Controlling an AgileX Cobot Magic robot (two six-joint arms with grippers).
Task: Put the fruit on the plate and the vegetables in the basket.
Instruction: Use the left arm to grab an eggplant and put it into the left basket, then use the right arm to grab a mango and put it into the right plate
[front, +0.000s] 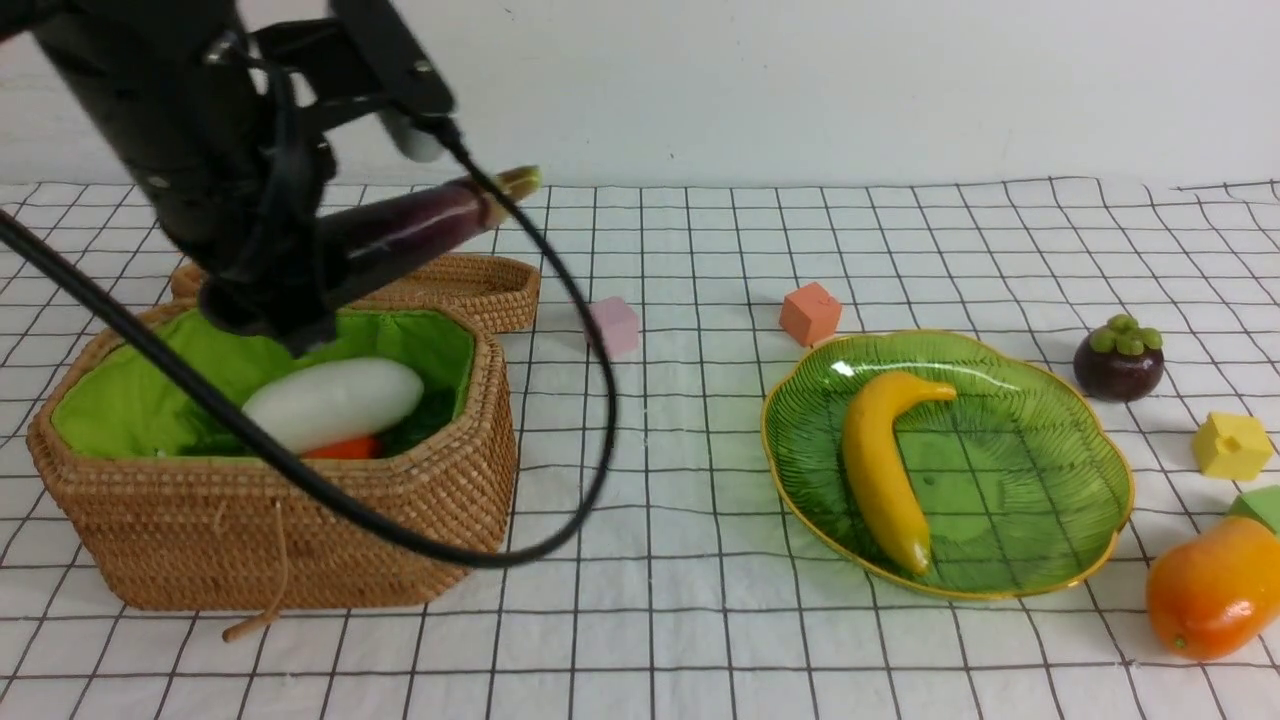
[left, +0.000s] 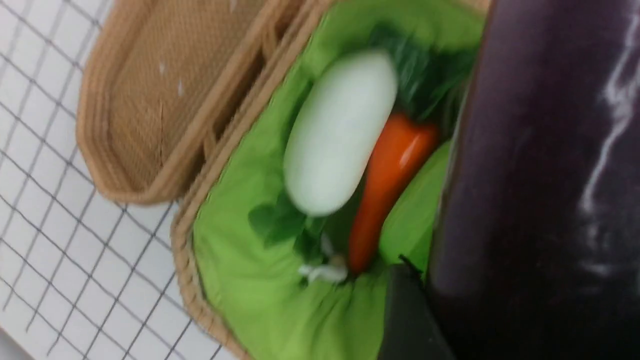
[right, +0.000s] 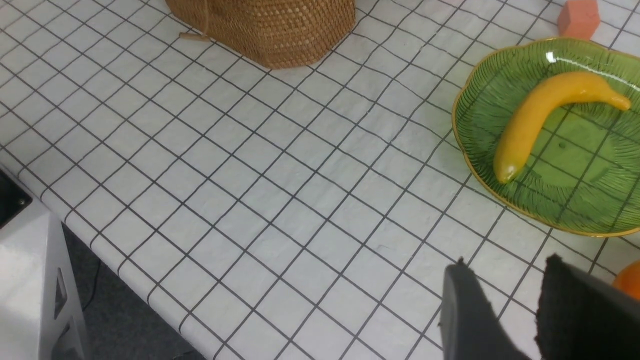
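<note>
While the left gripper (front: 272, 305) hangs over the far left part of the basket (front: 480, 470), its jaws are clamped on the thick end of the eggplant (front: 410, 230). The eggplant slants up to the right above the basket's far rim and the lid (front: 470, 285). The arm hides the fingers in the front view. Inside the basket lies the radish (front: 335, 400), with the carrot (front: 345, 448) touching its near side and mostly covered. The dark green beside them is too blurred to name. Right of centre, the banana (front: 880, 470) rests in the plate (front: 1000, 590). The mangosteen (front: 1118, 358) sits just off the plate's far right edge. The mango (front: 1215, 590) lies near right, cut by the frame. The right gripper (right: 520, 312), seen only from its wrist, hovers over the tabletop (front: 700, 500) near the plate, its jaws slightly parted and empty.
</note>
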